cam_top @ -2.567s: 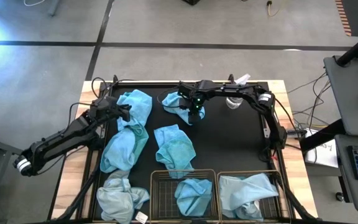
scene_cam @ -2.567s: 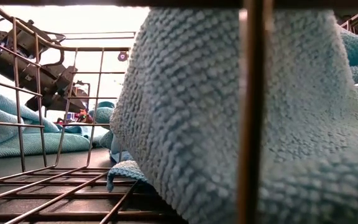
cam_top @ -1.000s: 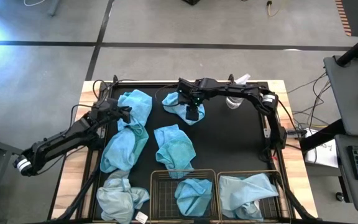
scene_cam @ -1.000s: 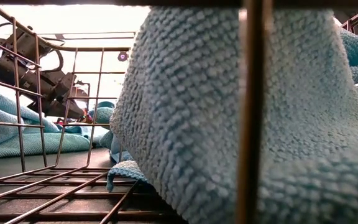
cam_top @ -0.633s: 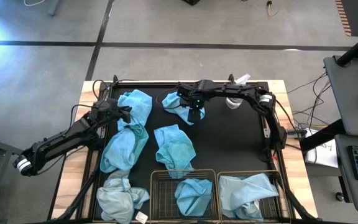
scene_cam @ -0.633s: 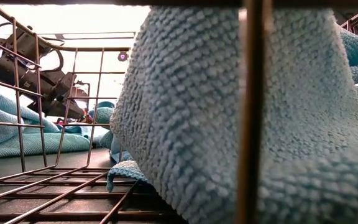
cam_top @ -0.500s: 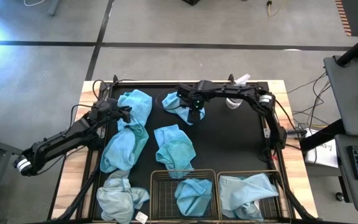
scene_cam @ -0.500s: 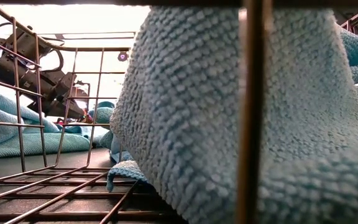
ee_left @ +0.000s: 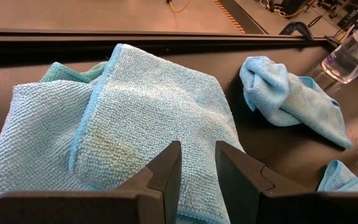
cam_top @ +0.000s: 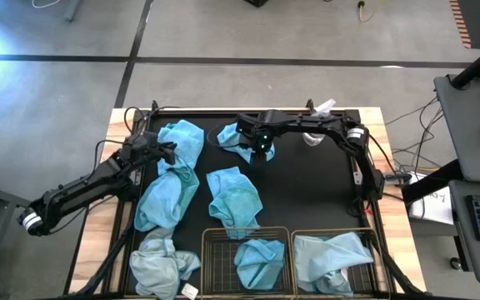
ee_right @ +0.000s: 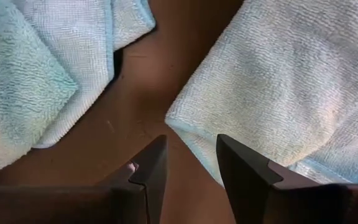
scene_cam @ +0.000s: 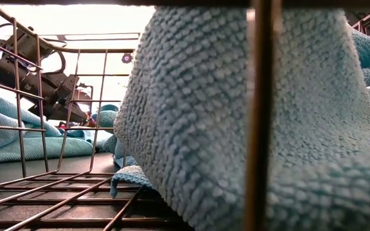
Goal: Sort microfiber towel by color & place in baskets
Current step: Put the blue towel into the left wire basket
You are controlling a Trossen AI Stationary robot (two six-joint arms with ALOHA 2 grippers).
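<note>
Right gripper (ee_right: 186, 163): jaws narrowly parted, empty, straddling the corner of a turquoise towel (ee_right: 291, 93) directly beneath, likely aligning a pinch. Left gripper (ee_left: 197, 171): narrow, empty, waiting above another turquoise towel (ee_left: 135, 118).

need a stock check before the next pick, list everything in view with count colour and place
turquoise towels: five, bright blue; four loose on the mat, one in the left basket
pale towels: two, grey-blue; one at the table's near left corner, one in the right basket
baskets: two, dark wire; side by side at the near edge
spray bottle: one, clear; far side
left gripper: open, empty, over the far-left towel
right gripper: open, empty, over the far-centre towel's edge
</note>
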